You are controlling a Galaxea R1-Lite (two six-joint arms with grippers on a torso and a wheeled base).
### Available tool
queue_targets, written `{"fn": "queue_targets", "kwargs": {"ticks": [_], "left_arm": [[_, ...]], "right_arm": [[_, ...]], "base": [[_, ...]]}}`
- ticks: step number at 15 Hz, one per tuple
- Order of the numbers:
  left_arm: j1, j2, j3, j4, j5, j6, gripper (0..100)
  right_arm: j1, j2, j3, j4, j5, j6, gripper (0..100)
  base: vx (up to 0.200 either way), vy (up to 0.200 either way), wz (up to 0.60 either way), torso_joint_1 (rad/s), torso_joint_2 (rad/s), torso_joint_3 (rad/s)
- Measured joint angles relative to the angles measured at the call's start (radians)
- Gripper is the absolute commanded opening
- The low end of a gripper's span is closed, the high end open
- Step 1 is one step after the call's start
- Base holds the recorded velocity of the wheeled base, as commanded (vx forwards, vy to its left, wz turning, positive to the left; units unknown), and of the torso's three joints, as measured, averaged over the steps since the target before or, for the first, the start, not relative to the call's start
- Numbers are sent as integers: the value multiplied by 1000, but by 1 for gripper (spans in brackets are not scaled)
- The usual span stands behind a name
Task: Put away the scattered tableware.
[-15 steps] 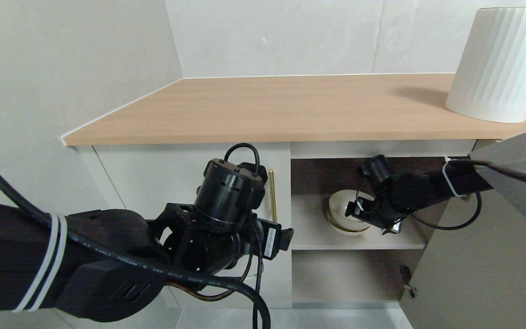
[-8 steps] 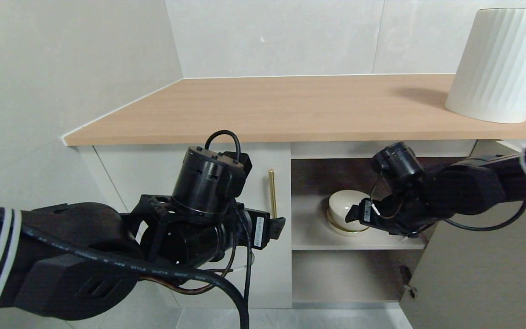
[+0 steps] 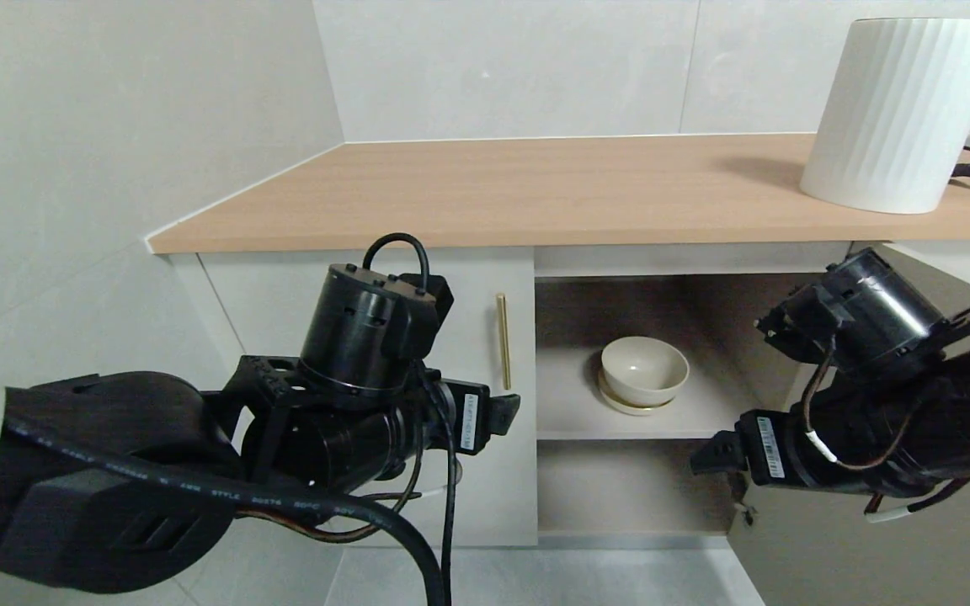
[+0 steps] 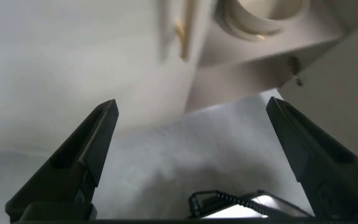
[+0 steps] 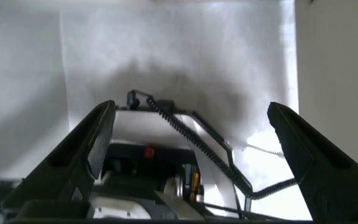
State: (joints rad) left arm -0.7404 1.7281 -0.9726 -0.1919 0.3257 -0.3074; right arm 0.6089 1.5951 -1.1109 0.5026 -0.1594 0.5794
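1. Vs 1 s ago: my right end effector (image 5: 191,109) was inside the cabinet (image 3: 552,278), right up against the bowl (image 3: 645,369). It has pulled out and now sits outside, at lower right of the head view.
2. The whole head view has shifted a little too, so that is camera movement. The bowl is in the same spot on the shelf.
3. My left arm backed off slightly toward frame left over the same second.
4. Bowl location: upright on a plate (image 3: 620,406), on the upper shelf (image 3: 569,408) of the open cabinet, centre-right of the head view, nothing touching it.
5. Right arm pose: low and in front of the swung-open door (image 3: 830,555), end effector pointing toward frame left, well apart from the bowl. Fingers spread wide, holding nothing.
6. Left arm pose: fills lower left of the head view, left end effector (image 4: 191,106) pointing at the closed door, just below the gold handle (image 3: 502,341). Fingers spread wide, holding nothing.
7. Head view adds the wood counter (image 3: 535,194) with a ribbed white container (image 3: 898,109) at upper right.
8. Left wrist view shows the bowl and handle along its top edge and grey floor (image 4: 216,149) between my fingers.
9. Right wrist view looks down at the floor, bowl out of frame.
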Motion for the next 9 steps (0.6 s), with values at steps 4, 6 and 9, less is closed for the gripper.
{"fn": "queue_targets", "kwargs": {"ticks": [4, 6, 9], "left_arm": [[3, -2, -1, -1, 5, -1, 100], [5, 0, -1, -1, 7, -1, 100], [4, 2, -1, -1, 7, -1, 100]], "right_arm": [[29, -37, 33, 1, -4, -1, 100], [32, -43, 39, 0, -4, -3, 100], [37, -50, 44, 3, -10, -3, 100]], "base": [[-200, 0, 0, -1, 1, 4], [-200, 0, 0, 2, 2, 5], [-200, 0, 0, 4, 1, 2]]}}
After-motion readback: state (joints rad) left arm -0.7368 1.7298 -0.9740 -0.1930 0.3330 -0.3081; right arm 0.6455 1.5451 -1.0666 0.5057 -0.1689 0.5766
